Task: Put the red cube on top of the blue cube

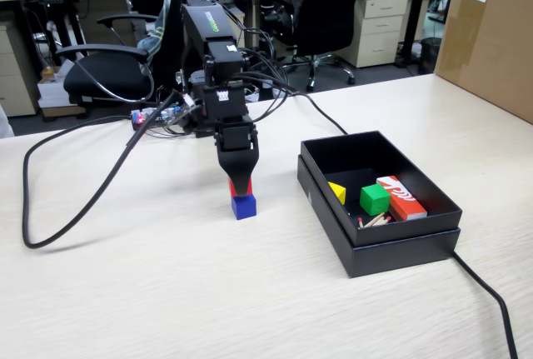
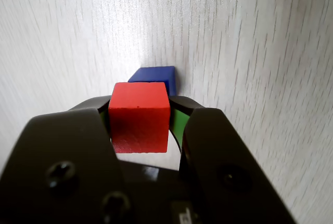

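Note:
My gripper (image 1: 240, 184) points straight down over the table and is shut on the red cube (image 2: 139, 116), which sits between the two jaws with green pads at its sides. In the fixed view only a sliver of the red cube (image 1: 233, 186) shows beside the jaws. The blue cube (image 1: 243, 206) stands on the table directly under the gripper, and the red cube looks to be at its top or just above it. In the wrist view the blue cube (image 2: 156, 76) shows just beyond the red one.
An open black box (image 1: 391, 238) stands to the right in the fixed view, holding a green cube (image 1: 374, 199), a yellow piece (image 1: 337, 192) and an orange-red box with white markings (image 1: 401, 197). Black cables (image 1: 83, 209) loop over the table at the left.

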Robot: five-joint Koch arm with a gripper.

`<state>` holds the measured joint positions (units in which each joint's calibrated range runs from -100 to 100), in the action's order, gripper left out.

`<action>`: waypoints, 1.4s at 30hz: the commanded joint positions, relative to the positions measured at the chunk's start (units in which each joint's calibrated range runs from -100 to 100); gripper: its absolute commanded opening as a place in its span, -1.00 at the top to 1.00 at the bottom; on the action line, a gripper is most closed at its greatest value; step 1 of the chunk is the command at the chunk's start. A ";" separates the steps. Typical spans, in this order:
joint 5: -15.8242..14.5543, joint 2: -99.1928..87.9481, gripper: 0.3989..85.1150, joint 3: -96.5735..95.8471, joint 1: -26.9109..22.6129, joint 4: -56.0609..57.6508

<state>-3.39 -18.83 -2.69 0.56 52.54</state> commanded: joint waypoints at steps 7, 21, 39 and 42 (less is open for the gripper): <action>0.00 0.53 0.98 1.60 -0.05 -1.69; 0.29 2.02 0.22 1.33 -0.20 -1.69; 0.29 -18.40 -0.09 -3.38 -1.03 -1.18; 0.29 -25.63 -0.09 -5.29 -1.47 -1.18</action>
<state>-3.20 -36.70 -9.27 -0.66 52.54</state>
